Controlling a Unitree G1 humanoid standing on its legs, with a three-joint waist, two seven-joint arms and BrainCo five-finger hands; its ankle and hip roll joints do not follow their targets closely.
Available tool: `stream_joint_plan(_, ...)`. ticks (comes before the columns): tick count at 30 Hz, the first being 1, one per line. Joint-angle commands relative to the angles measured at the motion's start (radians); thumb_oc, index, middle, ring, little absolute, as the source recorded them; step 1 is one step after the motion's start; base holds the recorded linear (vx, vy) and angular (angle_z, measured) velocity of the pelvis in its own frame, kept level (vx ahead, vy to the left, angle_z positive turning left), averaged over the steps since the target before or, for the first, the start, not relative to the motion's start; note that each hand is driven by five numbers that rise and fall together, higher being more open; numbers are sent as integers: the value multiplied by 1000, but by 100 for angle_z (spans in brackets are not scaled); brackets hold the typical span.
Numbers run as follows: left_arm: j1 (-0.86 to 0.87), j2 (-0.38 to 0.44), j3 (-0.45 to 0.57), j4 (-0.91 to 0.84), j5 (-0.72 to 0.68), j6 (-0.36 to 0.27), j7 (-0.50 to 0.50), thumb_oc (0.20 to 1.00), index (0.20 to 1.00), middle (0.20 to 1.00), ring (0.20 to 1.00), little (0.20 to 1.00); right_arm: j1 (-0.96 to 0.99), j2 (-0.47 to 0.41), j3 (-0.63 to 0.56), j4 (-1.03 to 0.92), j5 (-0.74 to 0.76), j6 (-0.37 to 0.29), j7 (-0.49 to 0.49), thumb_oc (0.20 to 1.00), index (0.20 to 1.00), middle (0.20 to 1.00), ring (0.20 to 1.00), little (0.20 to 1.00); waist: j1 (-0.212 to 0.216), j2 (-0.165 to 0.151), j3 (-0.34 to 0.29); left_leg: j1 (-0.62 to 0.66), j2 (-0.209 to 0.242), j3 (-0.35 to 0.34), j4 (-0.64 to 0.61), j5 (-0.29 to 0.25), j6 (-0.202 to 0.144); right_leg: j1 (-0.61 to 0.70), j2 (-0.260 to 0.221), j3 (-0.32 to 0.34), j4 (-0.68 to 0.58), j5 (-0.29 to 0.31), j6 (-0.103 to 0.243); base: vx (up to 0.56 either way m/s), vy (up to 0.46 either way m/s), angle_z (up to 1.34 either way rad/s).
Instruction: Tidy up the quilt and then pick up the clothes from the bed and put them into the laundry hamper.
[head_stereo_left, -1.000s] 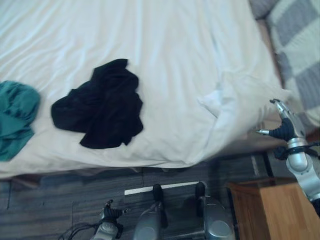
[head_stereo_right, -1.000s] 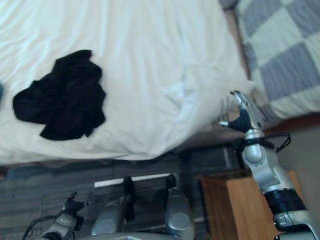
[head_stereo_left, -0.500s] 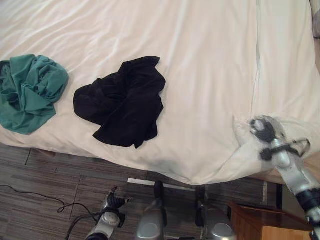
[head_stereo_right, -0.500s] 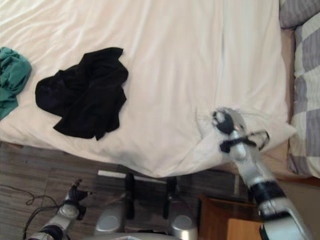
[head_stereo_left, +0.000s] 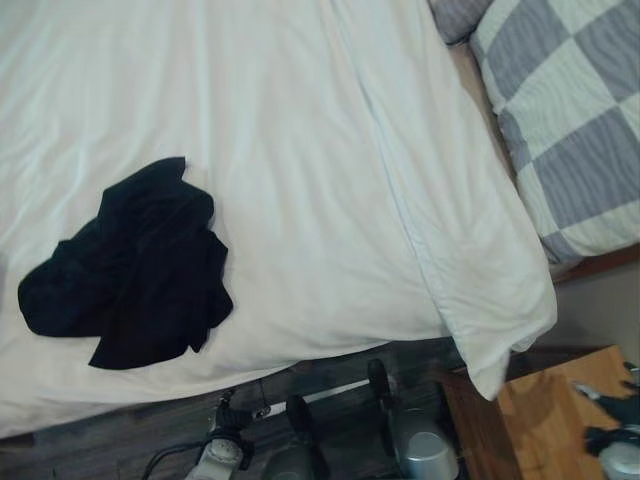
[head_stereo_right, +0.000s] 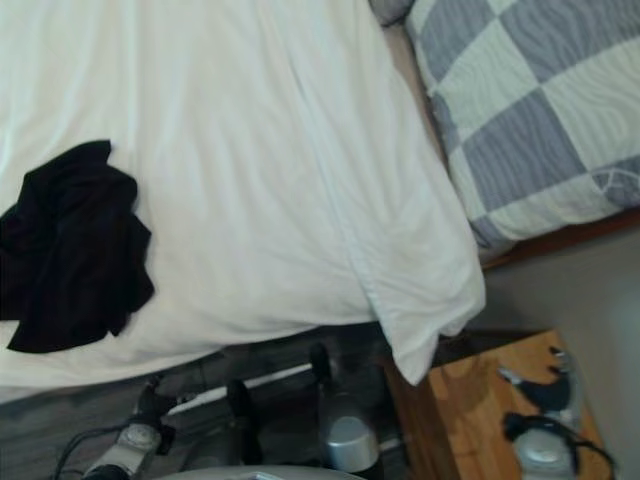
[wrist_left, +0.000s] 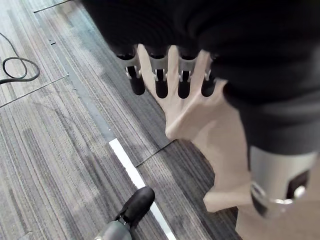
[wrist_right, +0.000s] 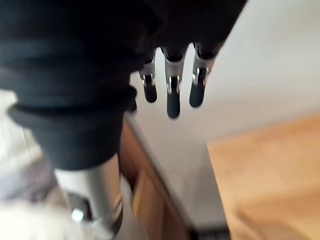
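The white quilt (head_stereo_left: 300, 180) lies spread flat over the bed, and its near right corner (head_stereo_left: 497, 345) droops over the edge. A crumpled black garment (head_stereo_left: 125, 265) rests on the quilt at the left. My right hand (head_stereo_right: 545, 393) hovers over a wooden nightstand, away from the quilt; its fingers (wrist_right: 172, 95) are straight and hold nothing. My left hand (head_stereo_left: 222, 432) hangs low over the floor in front of the bed, fingers (wrist_left: 157, 82) straight and empty.
A grey-and-white checked pillow (head_stereo_left: 570, 110) lies at the head of the bed, top right. The wooden nightstand (head_stereo_left: 535, 410) stands at the lower right beside a pale wall. Dark plank floor (wrist_left: 60, 150) with a white strip runs along the bed's near side.
The camera has swung right, so the green garment is out of frame. My right hand has let go of the quilt corner and pulled back over the nightstand. The corner now lies smooth.
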Motion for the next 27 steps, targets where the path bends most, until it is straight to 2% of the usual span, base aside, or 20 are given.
stream_joint_plan(1, 10, 8, -3, 69, 36, -14, -2, 1000, 1000, 1000, 1000, 1000, -71, -100, -81, -113, 0, -73, -113, 1000, 1000, 1000, 1000, 1000, 36, -26, -73, -5, 50, -22, 50, -42, -28, -77, -89, -20, 115, -89, 92, -22, 17, -11)
stream_joint_plan(2, 6, 6, -16, 65, 37, -16, -2, 1000, 1000, 1000, 1000, 1000, -103, -106, -76, -142, 2, -85, -126, 1000, 1000, 1000, 1000, 1000, 43, -25, -70, -10, 49, -26, 53, -43, -28, -80, -92, -20, 114, -88, 92, -48, 1, -5)
stream_joint_plan(3, -2, 6, -42, 67, 42, -22, -4, 1000, 1000, 1000, 1000, 1000, -171, -103, -41, -194, 23, -113, -129, 200, 200, 200, 200, 200, 58, -20, -60, -22, 47, -36, 59, -41, -26, -86, -94, -20, 117, -90, 89, -44, -13, -2)
stream_joint_plan(4, -5, 6, -40, 68, 41, -23, -4, 1000, 1000, 1000, 1000, 1000, -175, -103, -39, -192, 23, -114, -130, 200, 200, 200, 200, 200, 57, -21, -59, -23, 47, -37, 60, -41, -27, -87, -94, -21, 118, -91, 89, -69, -33, -11)
stream_joint_plan(5, -15, 9, -56, 69, 44, -24, -3, 1000, 1000, 1000, 1000, 1000, -234, -101, 2, -194, 43, -130, -137, 200, 200, 200, 200, 200, 69, -19, -43, -40, 46, -45, 71, -41, -27, -97, -94, -22, 126, -94, 86, -187, -50, -3)
stream_joint_plan(6, -49, 19, -91, 72, 39, -23, 1, 1000, 1000, 1000, 1000, 1000, -364, -102, 111, -166, 107, -147, -140, 200, 200, 200, 200, 200, 98, -11, 5, -88, 46, -63, 107, -36, -29, -127, -97, -22, 151, -95, 80, -192, -52, 3)
stream_joint_plan(7, -54, 20, -87, 73, 38, -23, 1, 1000, 1000, 1000, 1000, 1000, -375, -104, 115, -158, 109, -150, -142, 200, 200, 200, 200, 200, 95, -12, 8, -94, 46, -64, 113, -38, -29, -131, -97, -22, 155, -96, 80, -219, -54, 17)
stream_joint_plan(9, -107, 34, -122, 75, 1, -23, 18, 1000, 1000, 1000, 1000, 1000, -541, -104, 228, -43, 292, -183, -130, 200, 200, 200, 200, 200, 130, 5, 82, -187, 42, -82, 207, -43, -39, -184, -108, -33, 209, -99, 70, -206, -54, 26)
stream_joint_plan(14, -153, 33, -104, 102, -66, -21, 40, 1000, 1000, 1000, 1000, 1000, -657, -95, 284, 125, 418, -196, -119, 200, 200, 200, 200, 200, 147, 32, 136, -290, 52, -103, 311, -64, -42, -271, -120, -42, 307, -122, 62, -123, -16, 33)
stream_joint_plan(18, -162, 23, -52, 129, -137, -20, 61, 1000, 1000, 1000, 1000, 1000, -586, -20, 267, 216, 518, -228, -80, 200, 200, 200, 200, 200, 140, 36, 163, -331, 63, -105, 358, -72, -41, -312, -129, -51, 361, -135, 59, -80, -4, 10)
stream_joint_plan(21, -144, 16, -40, 133, -142, -20, 77, 1000, 1000, 1000, 1000, 1000, -436, 80, 271, 346, 594, -234, -16, 200, 200, 200, 200, 200, 118, 22, 167, -291, 62, -96, 332, -82, -39, -279, -129, -54, 330, -131, 61, -10, 51, 10)
stream_joint_plan(22, -144, 17, -40, 133, -142, -20, 77, 1000, 1000, 1000, 1000, 1000, -436, 80, 272, 347, 595, -235, -15, 200, 200, 200, 200, 200, 118, 21, 165, -292, 60, -96, 326, -74, -39, -280, -130, -54, 324, -124, 61, -9, 54, 7)
stream_joint_plan(24, -136, 16, -32, 133, -143, -17, 79, 1000, 1000, 1000, 1000, 1000, -386, 109, 286, 389, 594, -218, 11, 200, 200, 200, 200, 200, 109, 14, 160, -273, 59, -90, 305, -70, -40, -269, -130, -56, 304, -113, 63, 12, 60, -11)
stream_joint_plan(25, -114, 13, -19, 127, -146, -12, 78, 1000, 1000, 1000, 1000, 1000, -291, 150, 311, 456, 568, -175, 47, 200, 200, 200, 200, 200, 90, 0, 144, -228, 52, -77, 254, -66, -39, -234, -129, -61, 250, -89, 74, 26, 98, -17)
stream_joint_plan(27, -83, 8, -36, 91, -134, -16, 76, 1000, 1000, 1000, 1000, 1000, -192, 195, 346, 592, 511, -118, 74, 200, 200, 200, 200, 200, 69, -15, 97, -171, 29, -64, 144, -25, -30, -197, -135, -59, 174, -43, 92, 42, 175, -7)
